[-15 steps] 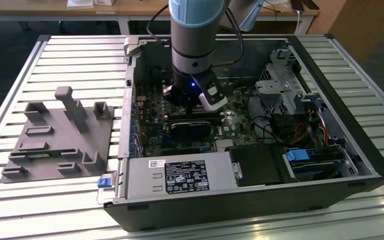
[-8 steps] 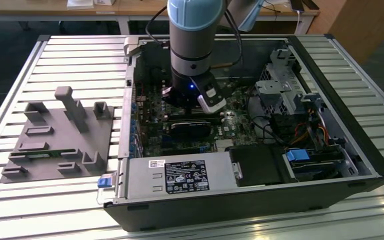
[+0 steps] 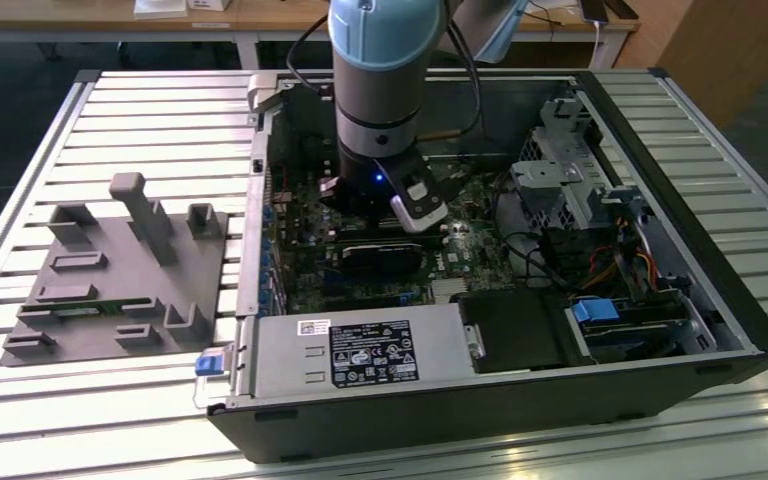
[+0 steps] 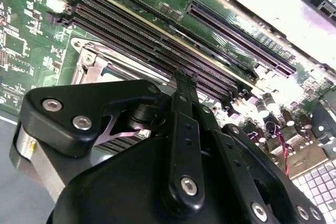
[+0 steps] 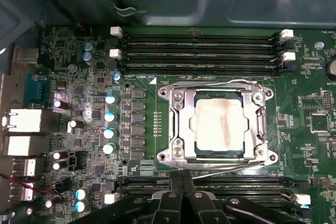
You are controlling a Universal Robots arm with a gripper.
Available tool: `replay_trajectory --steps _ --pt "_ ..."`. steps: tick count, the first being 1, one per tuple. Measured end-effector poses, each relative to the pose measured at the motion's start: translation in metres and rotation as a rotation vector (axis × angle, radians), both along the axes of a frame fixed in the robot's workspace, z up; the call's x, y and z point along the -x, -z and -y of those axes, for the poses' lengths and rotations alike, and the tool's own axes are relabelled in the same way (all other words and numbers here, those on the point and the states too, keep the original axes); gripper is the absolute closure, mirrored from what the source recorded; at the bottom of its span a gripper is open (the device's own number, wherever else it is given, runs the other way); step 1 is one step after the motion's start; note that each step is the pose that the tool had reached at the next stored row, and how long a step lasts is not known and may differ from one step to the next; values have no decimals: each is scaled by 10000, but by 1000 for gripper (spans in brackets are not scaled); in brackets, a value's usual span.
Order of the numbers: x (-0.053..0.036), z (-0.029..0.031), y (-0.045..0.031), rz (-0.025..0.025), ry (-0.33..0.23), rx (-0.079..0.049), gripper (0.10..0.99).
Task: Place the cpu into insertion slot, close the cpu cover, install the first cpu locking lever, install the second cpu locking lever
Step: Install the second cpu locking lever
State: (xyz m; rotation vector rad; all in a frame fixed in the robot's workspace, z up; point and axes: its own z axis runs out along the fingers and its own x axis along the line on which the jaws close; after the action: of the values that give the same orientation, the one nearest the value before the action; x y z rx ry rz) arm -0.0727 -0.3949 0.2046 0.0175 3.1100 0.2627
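In the first wrist view the cpu (image 5: 220, 124), a silver square with a smeared top, lies in the insertion slot (image 5: 269, 157) of the green motherboard (image 5: 304, 93). The silver cpu cover (image 5: 178, 124) lies flat around it. One thin wire lever (image 5: 231, 82) runs along one side of the socket, and another wire lever (image 5: 236, 167) runs along the opposite side. My gripper (image 5: 181, 176) is shut, its black fingertips together at the socket's edge beside that second lever's end. The second wrist view shows my fingers (image 4: 185, 108) over the memory slots beside the socket's metal corner (image 4: 92, 66). My arm (image 3: 379, 90) reaches down into the open computer case.
Long black memory slots (image 5: 199, 51) flank the socket on both sides. Capacitors (image 5: 110, 124) and rear ports (image 5: 21, 121) crowd one side. The case holds a power supply (image 3: 357, 355), cables and a drive cage (image 3: 558, 160). A grey fixture plate (image 3: 104, 270) lies at the exterior view's left.
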Motion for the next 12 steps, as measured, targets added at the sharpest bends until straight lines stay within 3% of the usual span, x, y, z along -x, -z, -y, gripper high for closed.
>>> replay_trajectory --steps 8,12 --pt "38 9 46 5 0 -194 965" --pt "48 9 66 5 -1 -349 965"
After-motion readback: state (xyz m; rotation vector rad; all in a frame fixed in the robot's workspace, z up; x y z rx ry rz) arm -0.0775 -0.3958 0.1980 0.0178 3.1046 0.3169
